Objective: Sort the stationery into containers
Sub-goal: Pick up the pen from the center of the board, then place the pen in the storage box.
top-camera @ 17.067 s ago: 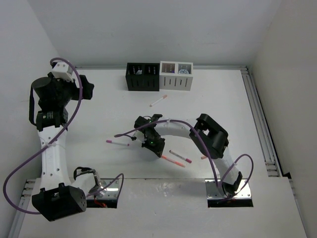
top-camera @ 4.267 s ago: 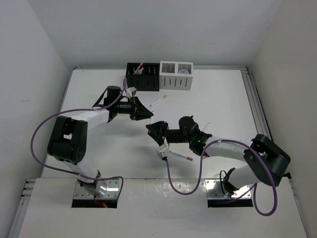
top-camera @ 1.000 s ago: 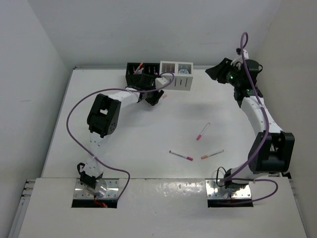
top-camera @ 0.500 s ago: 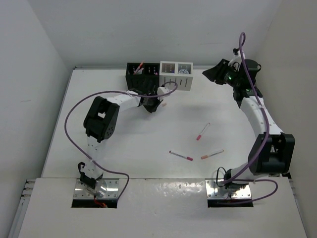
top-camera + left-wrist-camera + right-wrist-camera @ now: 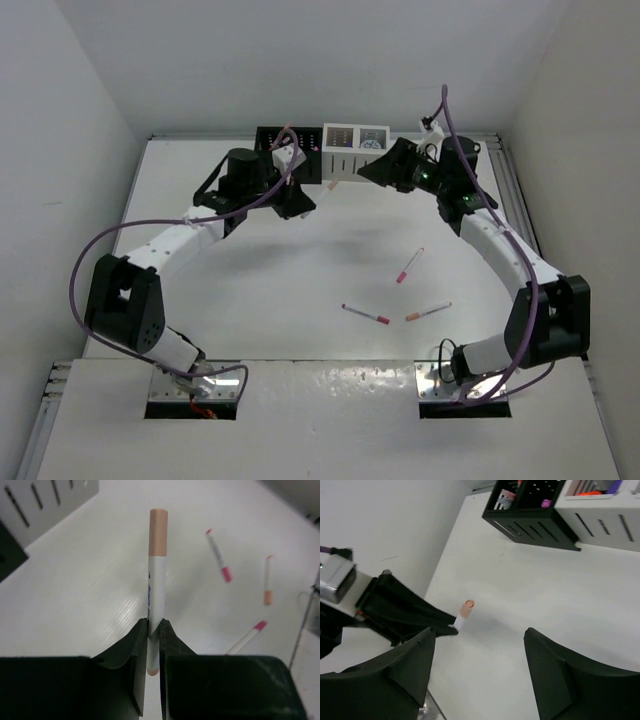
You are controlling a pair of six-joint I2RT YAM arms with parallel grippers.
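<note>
Left gripper (image 5: 153,626): I see it clamped on a white peach-capped pen (image 5: 156,575). It grips the lower barrel, and the capped end sticks straight out past the fingertips.
Held pen, place: it is lifted off the table (image 5: 250,290), just in front of where the black organiser box (image 5: 288,155) meets the white organiser box (image 5: 356,152). As far as I can see it touches neither.
Right gripper (image 5: 479,636): the fingers are spread wide with nothing between them. It hangs over the table just in front of the white organiser box's right end, and its camera looks across at the left gripper.
Black organiser box, contents: from the right wrist I make out a purple cap (image 5: 546,503) in one compartment. From above, a pinkish-red pen (image 5: 285,133) leans out of the left compartment. The rest is too dim for me to name.
White organiser box, contents: orange and purple items show at the rim of one compartment, but I cannot tell what they are.
Loose pens: three lie flat on the near-right part of the table, well apart from both boxes. These are a red-tipped pen (image 5: 409,264), a pink-ended pen (image 5: 366,314) and an orange-tipped pen (image 5: 428,311). The last two lie near each other without touching.
</note>
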